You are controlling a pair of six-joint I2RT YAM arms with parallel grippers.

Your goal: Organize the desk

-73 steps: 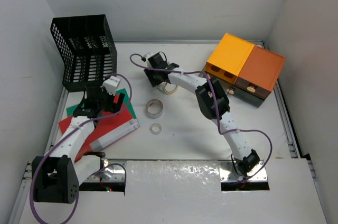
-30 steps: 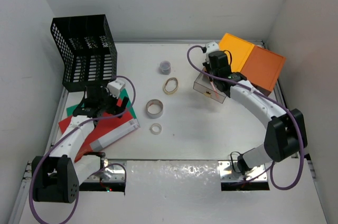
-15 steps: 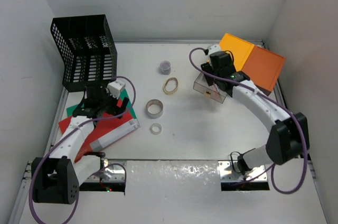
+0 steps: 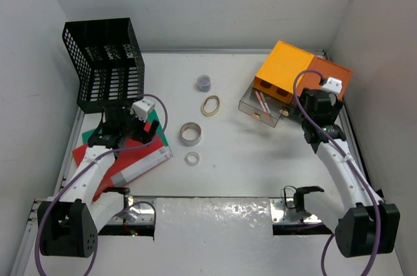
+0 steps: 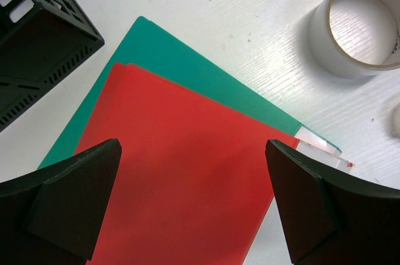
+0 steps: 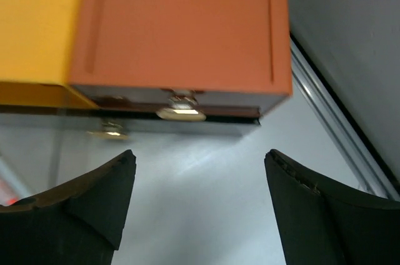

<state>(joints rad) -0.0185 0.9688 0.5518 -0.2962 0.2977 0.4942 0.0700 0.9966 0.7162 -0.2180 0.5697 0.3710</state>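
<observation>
Red plastic folder (image 5: 181, 184) hides most of the green folder (image 5: 156, 46) under it; black mesh rack (image 5: 37, 34) is cut off at the edge. Clear tape roll (image 5: 322, 43) has red print inside its core, can't read it. Left gripper (image 5: 194, 202): fingers spread wide above the red folder, empty. Right gripper (image 6: 200, 209): spread too, empty, facing the blurry dark-orange drawer box (image 6: 181, 27). White desk (image 4: 247, 159) sits under it all.

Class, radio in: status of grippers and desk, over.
Left gripper open over red folder. Right gripper open, facing orange drawer box. Desk cluttered: tape roll loose, clear drawer out.
</observation>
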